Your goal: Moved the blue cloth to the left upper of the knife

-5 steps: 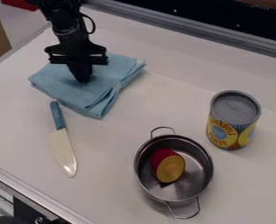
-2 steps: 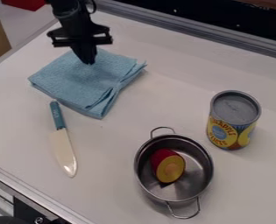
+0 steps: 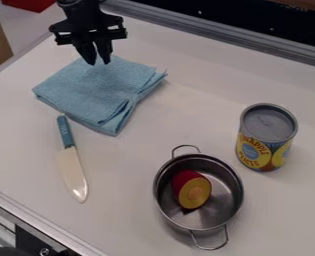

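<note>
My gripper (image 3: pixel 99 61) hangs at the upper left, over the far edge of the blue cloth, with a small gap between its two fingers and nothing held in it. The folded blue cloth (image 3: pixel 96 92) lies flat on the table, its lower corner near the knife's handle. Below the cloth is the knife (image 3: pixel 71 167), its blue handle pointing up toward the cloth and its pale blade toward the front edge.
A metal pot (image 3: pixel 221 210) with two handles stands at the lower middle, a red and yellow toy piece (image 3: pixel 192 190) inside. To its upper right stands a tin can (image 3: pixel 266 137). A metal rail (image 3: pixel 213 31) runs along the table's back edge.
The gripper has risen from the middle of the cloth toward its far edge, and its fingers have parted. Cloth, knife, pot and can lie as before.
</note>
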